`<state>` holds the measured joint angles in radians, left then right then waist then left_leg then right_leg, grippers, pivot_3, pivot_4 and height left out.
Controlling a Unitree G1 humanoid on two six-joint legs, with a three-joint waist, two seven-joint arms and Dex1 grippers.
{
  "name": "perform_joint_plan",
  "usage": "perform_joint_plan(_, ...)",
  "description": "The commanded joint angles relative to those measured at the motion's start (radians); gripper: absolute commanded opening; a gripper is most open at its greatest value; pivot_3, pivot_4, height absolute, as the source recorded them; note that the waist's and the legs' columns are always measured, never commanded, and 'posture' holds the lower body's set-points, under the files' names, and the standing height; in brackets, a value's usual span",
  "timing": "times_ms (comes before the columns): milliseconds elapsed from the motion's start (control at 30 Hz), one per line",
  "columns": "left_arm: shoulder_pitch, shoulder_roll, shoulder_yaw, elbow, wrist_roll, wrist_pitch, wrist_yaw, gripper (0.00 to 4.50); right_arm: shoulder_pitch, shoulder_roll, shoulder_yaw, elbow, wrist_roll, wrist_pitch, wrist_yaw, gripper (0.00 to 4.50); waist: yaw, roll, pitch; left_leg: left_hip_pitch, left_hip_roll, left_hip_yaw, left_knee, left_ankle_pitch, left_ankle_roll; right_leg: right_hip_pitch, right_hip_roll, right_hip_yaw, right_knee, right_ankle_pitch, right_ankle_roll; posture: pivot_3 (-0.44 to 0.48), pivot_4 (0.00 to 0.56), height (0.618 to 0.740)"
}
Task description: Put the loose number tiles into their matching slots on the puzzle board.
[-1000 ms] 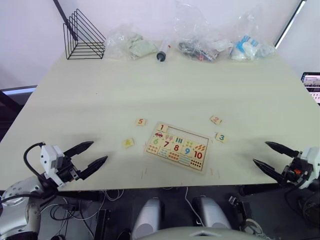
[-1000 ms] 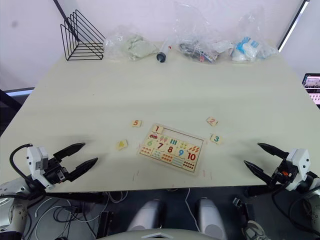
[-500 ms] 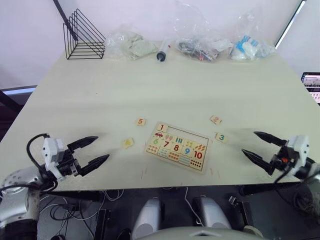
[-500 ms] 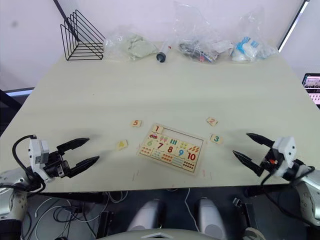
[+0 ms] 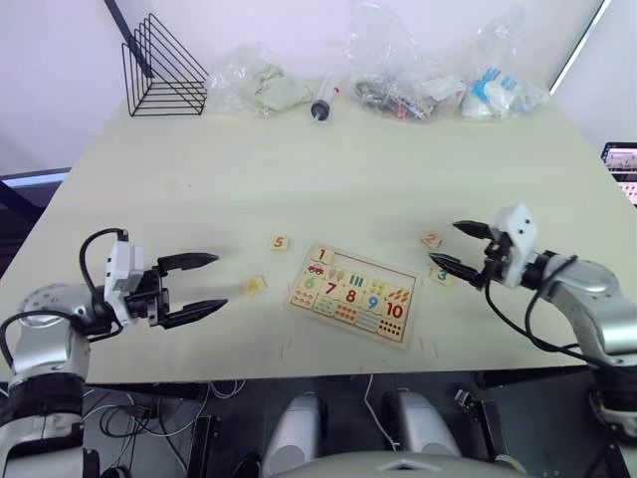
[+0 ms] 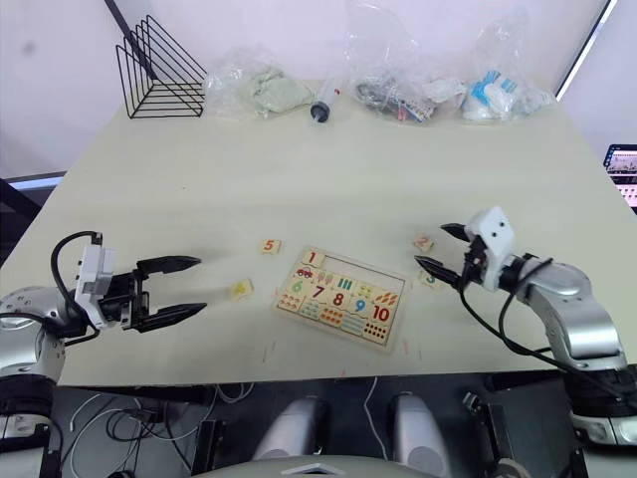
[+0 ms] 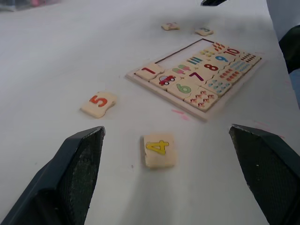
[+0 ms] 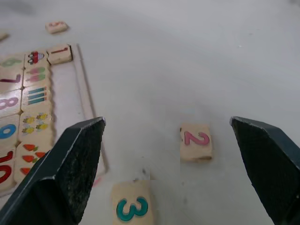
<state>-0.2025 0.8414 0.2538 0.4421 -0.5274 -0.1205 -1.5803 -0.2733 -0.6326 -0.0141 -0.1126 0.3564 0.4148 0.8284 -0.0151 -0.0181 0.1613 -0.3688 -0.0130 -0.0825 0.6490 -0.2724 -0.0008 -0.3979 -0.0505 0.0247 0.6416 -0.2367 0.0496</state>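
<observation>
The puzzle board (image 5: pixel 353 292) lies flat near the table's front edge. The 1 tile (image 5: pixel 321 255) sits in its upper row, and the slots (image 5: pixel 376 265) beside it are empty. Loose number tiles lie around it: 5 (image 5: pixel 281 242) and 4 (image 5: pixel 256 285) on its left, 2 (image 5: pixel 430 240) and 3 (image 5: pixel 441 277) on its right. My left gripper (image 5: pixel 219 281) is open, just left of the 4 tile (image 7: pixel 159 149), apart from it. My right gripper (image 5: pixel 443 242) is open and hovers over the 2 tile (image 8: pixel 196 140) and the 3 tile (image 8: pixel 131 206), holding nothing.
A black wire rack (image 5: pixel 164 70) stands at the far left corner. Clear plastic bags (image 5: pixel 398 85) and a tube (image 5: pixel 323 100) line the far edge. A screen (image 5: pixel 622 164) shows past the table's right edge.
My right gripper has swung in from the front right edge to above the 2 and 3 tiles. My left gripper has moved inward toward the 4 tile. Both stayed open.
</observation>
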Motion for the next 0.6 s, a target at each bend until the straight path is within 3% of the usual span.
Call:
perform_joint_plan(33,-0.026,0.02,-0.001,-0.015,-0.032,0.005,-0.034,4.5,-0.07,0.008,0.032,0.028,-0.046,0.076,-0.056,4.47,0.0,0.0,0.0,0.0,0.0,0.0,0.0,0.0,0.0,0.0,0.0,0.0,0.0,0.0,0.0,0.0,0.15,0.74)
perform_joint_plan(300,-0.021,0.044,-0.04,-0.061,-0.097,0.007,-0.034,4.5,-0.187,0.033,0.094,0.117,-0.12,0.199,-0.123,4.47,-0.001,0.0,0.0,0.0,0.0,-0.001,0.0,0.0,0.0,0.0,0.0,-0.001,0.0,0.0,0.0,0.0,0.15,0.74)
perform_joint_plan(600,-0.005,0.066,-0.057,-0.074,-0.128,0.005,-0.034,4.5,-0.188,0.031,0.108,0.141,-0.146,0.201,-0.107,4.47,-0.001,0.001,0.0,-0.001,0.0,-0.001,0.0,0.0,0.0,0.0,0.0,-0.001,0.0,0.0,0.0,0.0,0.15,0.74)
